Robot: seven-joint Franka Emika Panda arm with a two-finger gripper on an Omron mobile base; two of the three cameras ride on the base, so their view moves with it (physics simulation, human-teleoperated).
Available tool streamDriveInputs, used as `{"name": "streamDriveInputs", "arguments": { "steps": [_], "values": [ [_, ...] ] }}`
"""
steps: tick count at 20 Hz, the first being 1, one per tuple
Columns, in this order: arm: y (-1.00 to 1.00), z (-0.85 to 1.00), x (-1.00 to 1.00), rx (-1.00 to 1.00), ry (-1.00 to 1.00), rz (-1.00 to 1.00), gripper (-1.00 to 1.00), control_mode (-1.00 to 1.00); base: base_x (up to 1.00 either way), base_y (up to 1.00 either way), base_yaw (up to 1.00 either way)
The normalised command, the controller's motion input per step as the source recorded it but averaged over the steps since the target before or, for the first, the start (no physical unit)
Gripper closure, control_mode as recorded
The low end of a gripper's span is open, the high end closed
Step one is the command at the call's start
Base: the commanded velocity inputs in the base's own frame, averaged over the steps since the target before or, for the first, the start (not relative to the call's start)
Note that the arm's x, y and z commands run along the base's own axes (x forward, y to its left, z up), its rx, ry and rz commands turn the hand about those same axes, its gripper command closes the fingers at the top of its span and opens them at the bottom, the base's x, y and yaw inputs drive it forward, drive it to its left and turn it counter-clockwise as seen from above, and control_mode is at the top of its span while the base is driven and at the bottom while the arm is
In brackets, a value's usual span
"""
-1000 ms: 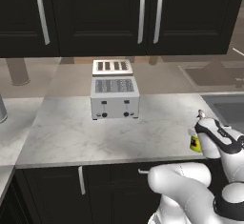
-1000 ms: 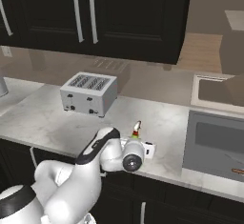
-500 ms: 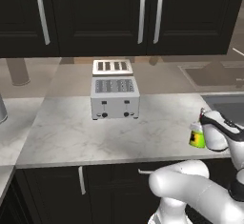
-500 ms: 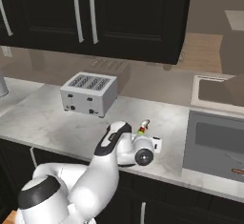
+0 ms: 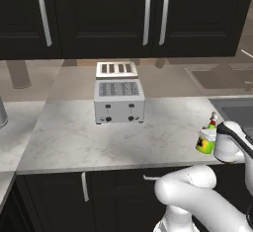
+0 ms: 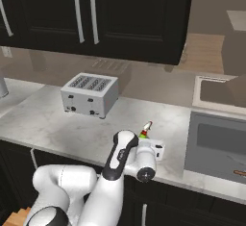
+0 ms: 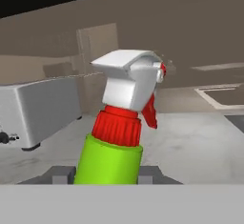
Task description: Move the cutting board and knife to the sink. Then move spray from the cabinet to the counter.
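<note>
Standing upright on the counter (image 5: 89,137) near its front edge, the spray (image 5: 206,139) shows a green body, yellow label, red collar and white-and-red nozzle. The gripper (image 7: 101,176) brackets its body; whether the fingers clamp it cannot be determined. The toaster (image 5: 119,100) sits well apart; the sink (image 6: 218,143) lies beside.

One spray (image 5: 206,140) at the claw (image 7: 110,178), one toaster (image 5: 119,101) beyond it, one sink (image 6: 220,146) beside.
</note>
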Motion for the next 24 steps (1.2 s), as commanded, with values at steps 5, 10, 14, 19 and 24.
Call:
{"name": "streamDriveInputs", "arguments": {
  "steps": [5,10,14,19,24],
  "values": [
    [0.0,-0.12,-0.36,-0.03,-0.22,0.0,1.0,-1.0,0.0,0.0,0.0],
    [0.0,-0.14,-0.09,-0.03,-0.13,0.0,1.0,-1.0,0.0,0.0,0.0],
    [0.0,-0.2,0.0,-0.04,-0.06,0.0,1.0,-1.0,0.0,0.0,0.0],
    [0.18,-0.17,0.0,-0.07,-0.01,0.0,1.0,-1.0,0.0,0.0,0.0],
    [0.27,-0.21,0.0,-0.07,0.0,0.0,1.0,-1.0,0.0,0.0,0.0]
  ]
}}
